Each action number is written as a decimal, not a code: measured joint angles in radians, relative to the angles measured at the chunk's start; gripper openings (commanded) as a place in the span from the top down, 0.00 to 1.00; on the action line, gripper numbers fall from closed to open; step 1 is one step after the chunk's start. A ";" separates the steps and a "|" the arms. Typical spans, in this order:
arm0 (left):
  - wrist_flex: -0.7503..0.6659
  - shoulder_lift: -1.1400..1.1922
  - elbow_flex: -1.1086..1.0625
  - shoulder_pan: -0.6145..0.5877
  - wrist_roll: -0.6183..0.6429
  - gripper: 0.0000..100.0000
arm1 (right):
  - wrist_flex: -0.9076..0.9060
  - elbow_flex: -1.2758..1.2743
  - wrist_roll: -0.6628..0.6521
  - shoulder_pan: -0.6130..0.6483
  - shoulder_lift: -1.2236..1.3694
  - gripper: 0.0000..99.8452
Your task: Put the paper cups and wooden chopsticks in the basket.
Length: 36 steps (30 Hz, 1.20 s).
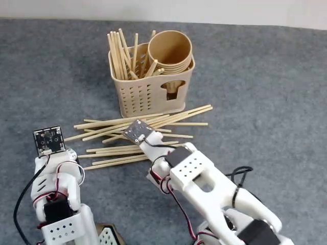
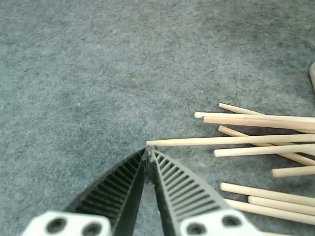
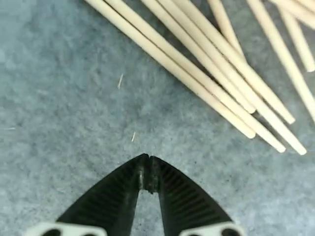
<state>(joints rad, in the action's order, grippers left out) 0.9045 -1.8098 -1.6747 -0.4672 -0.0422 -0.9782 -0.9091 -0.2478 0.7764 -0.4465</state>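
The left gripper (image 2: 149, 153) and the right gripper (image 3: 146, 167) both have tips pressed together, holding nothing. The loose pale wooden chopsticks (image 3: 197, 69) lie just ahead, probably awaiting pickup.

Worktop (image 1: 265, 92) showing grey, felt-like surface all over, fuzzy nap mottling light and dark. Pale strip (image 1: 204, 10) running along far edge, plain and off-white. Thin pale sliver (image 3: 120, 81) lying loose on grey surface, slanting; second sliver (image 3: 133, 136) lying near it, not touching. Small brown object (image 1: 113, 234) sitting at near edge in high view, too cut off to identify.
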 measured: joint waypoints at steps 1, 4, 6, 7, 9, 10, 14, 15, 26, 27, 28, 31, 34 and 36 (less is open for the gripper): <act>0.000 0.000 0.000 0.000 0.000 0.99 | 0.000 0.000 0.000 0.000 -0.011 0.99; 0.000 0.000 0.000 0.000 0.000 0.99 | 0.000 0.000 0.000 0.000 -0.029 0.89; 0.000 0.000 0.000 0.000 0.000 0.99 | 0.000 0.000 0.000 0.000 -0.029 0.82; 0.000 0.000 0.000 0.000 0.000 0.99 | 0.008 0.000 0.000 0.005 -0.029 0.80; 0.000 0.000 0.000 0.000 0.000 0.99 | 0.051 0.000 0.000 0.031 -0.029 0.80; 0.000 0.000 0.000 0.000 0.000 0.99 | 0.080 0.000 0.000 0.048 -0.029 0.80; 0.000 0.000 0.000 0.000 0.000 0.99 | 0.203 0.000 -0.011 0.112 -0.029 0.80; 0.000 0.000 0.000 0.000 0.000 0.99 | 0.218 0.000 -0.028 0.117 -0.029 0.80; 0.000 0.000 0.000 0.000 0.000 0.99 | 0.365 0.000 -0.124 0.121 0.130 0.80; 0.000 0.000 0.000 0.000 0.000 0.99 | 0.379 0.000 -0.129 0.121 0.167 0.80; 0.000 0.000 0.000 0.000 0.000 0.99 | 0.399 0.000 -0.133 0.121 0.203 0.80; 0.000 0.000 0.000 0.000 0.000 0.99 | 0.460 0.002 -0.164 0.120 0.276 0.80; 0.000 0.000 0.000 0.000 0.000 0.99 | 0.523 0.006 -0.180 0.117 0.319 0.80; 0.000 0.000 0.000 0.000 0.000 0.99 | 0.543 0.006 -0.180 0.117 0.333 0.80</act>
<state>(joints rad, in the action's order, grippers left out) 0.9045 -1.8098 -1.6747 -0.4672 -0.0422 -0.4350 -0.9030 -0.4273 0.8930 -0.1135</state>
